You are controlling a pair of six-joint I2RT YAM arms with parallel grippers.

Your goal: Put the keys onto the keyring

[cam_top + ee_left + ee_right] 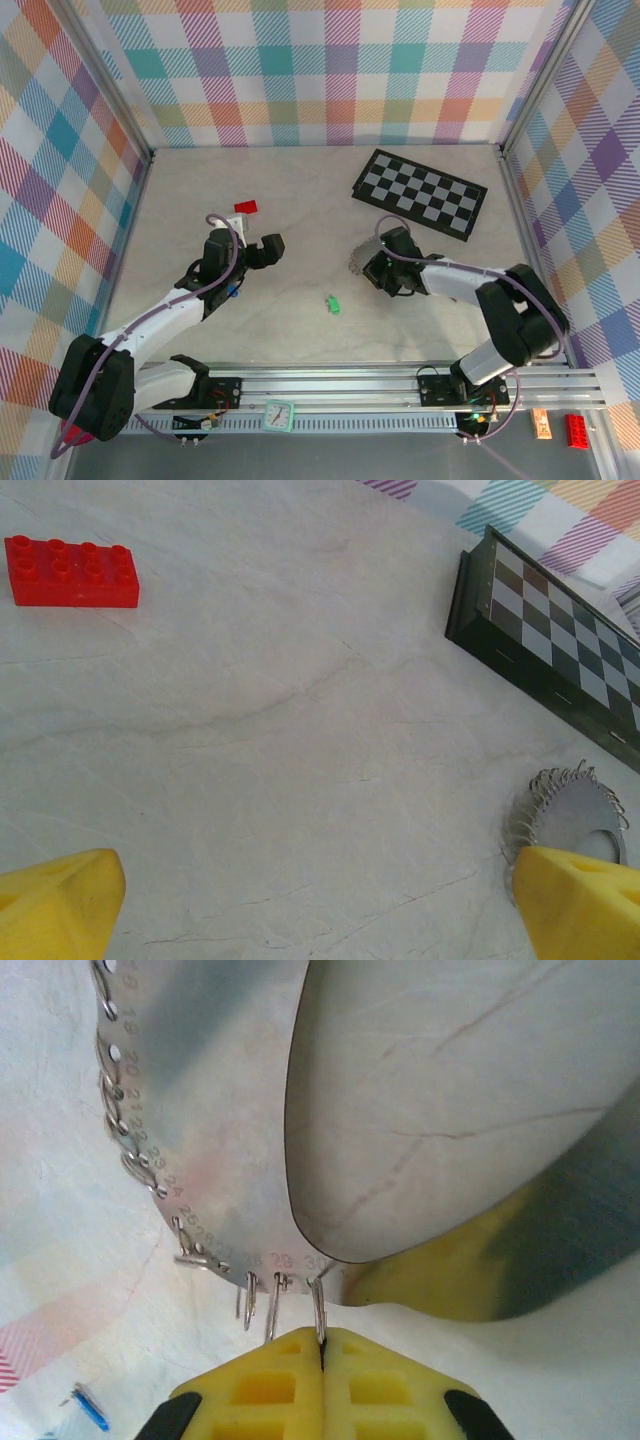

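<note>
Table-top scene: the right gripper (322, 1352), yellow fingers pressed together, pinches one thin wire loop hanging from the rim of the keyring (210, 1110), at bottom centre of the right wrist view. The keyring (a flat silvery band with numbered holes and small wire loops along its edge) sits right of centre in the overhead view, below the near corner of the checkerboard (420, 192), which lies at upper right.

The left gripper (263, 250) hovers left of centre with its jaws spread wide and nothing between them. Its two yellow fingertips (55, 905) stand in the bottom corners of the left wrist view.

The green key (332, 303) lies on the pale table (300, 180) at lower centre, between the two arms and apart from the keyring. The blue key (232, 293) lies just beside the left arm, lower left of centre. A red block (245, 207) rests above the left gripper.
</note>
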